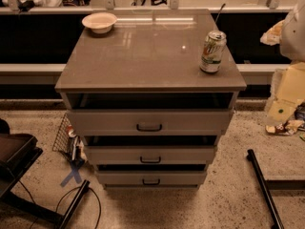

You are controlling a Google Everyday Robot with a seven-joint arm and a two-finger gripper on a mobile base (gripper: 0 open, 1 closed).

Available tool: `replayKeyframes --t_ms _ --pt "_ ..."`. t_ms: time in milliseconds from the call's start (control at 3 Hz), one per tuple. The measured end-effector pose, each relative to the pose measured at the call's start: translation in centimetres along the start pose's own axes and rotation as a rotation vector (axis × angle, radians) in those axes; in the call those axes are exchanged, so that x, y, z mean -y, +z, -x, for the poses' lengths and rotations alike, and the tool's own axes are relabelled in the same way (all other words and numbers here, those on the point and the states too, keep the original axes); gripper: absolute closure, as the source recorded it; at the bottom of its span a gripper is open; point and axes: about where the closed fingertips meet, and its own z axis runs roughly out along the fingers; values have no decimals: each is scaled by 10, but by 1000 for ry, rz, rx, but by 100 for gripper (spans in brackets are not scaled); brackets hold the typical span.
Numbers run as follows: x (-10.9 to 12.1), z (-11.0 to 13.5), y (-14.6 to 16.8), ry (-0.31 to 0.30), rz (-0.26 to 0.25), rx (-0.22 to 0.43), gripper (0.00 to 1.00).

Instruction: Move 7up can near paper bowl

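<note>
The 7up can (212, 52) stands upright near the front right corner of the grey cabinet top (147, 56). It has white and green sides and a silver top. The paper bowl (99, 22) is cream coloured with a flared rim and sits at the back left corner of the same top. The can and the bowl are far apart, on a diagonal across the top. A white bulky shape (293, 30) shows at the right edge; it belongs to my own arm, but I cannot tell whether it is my gripper.
The cabinet has three drawers (149, 123), each pulled slightly open. A wire basket (66, 140) leans at its lower left. A black bar (264, 190) lies on the floor at the right, dark equipment and cables at the left, and clutter (286, 109) at the right.
</note>
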Motion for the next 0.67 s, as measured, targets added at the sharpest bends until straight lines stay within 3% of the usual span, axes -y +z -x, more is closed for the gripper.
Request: replayKeyframes --t_ms 333,667 --pt "0 0 0 0 0 0 0" --pt "15 -5 3 77 -48 48 0"
